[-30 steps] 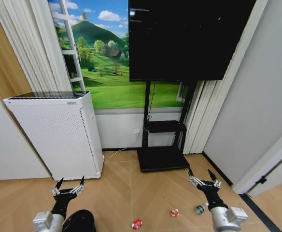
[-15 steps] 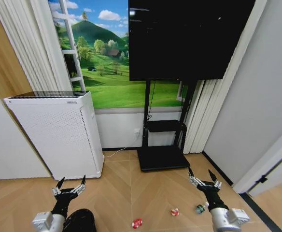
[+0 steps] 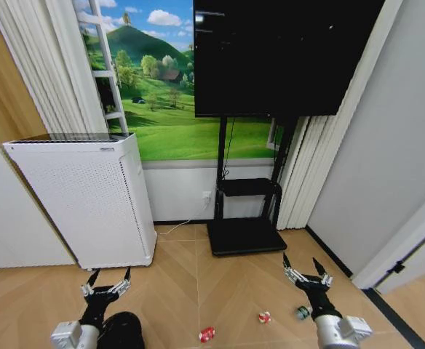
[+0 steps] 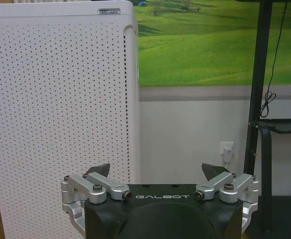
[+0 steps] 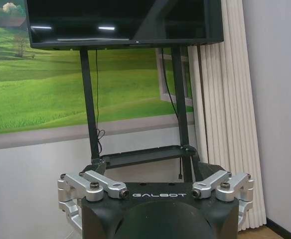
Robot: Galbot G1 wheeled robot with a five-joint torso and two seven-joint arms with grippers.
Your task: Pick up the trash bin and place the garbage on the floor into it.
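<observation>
Your left tool (image 3: pixel 108 277) and right tool (image 3: pixel 303 266) both hang low with fingers spread wide, holding nothing. The trash bin (image 3: pixel 123 331), glossy black, sits just beneath your left tool. On the floor (image 3: pixel 198 283) lie the garbage pieces: two red-and-white wrappers (image 3: pixel 207 334) and a small bottle (image 3: pixel 302 313) beside your right tool.

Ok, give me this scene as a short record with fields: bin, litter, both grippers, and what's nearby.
trash bin: black, at the head view's lower edge, on the floor, just beside the left gripper
garbage: two red-and-white pieces and a green-labelled bottle, all on the floor, none in the bin
left gripper: open, empty, held above the floor
right gripper: open, empty, above the bottle
nearby: white perforated appliance, TV stand
</observation>
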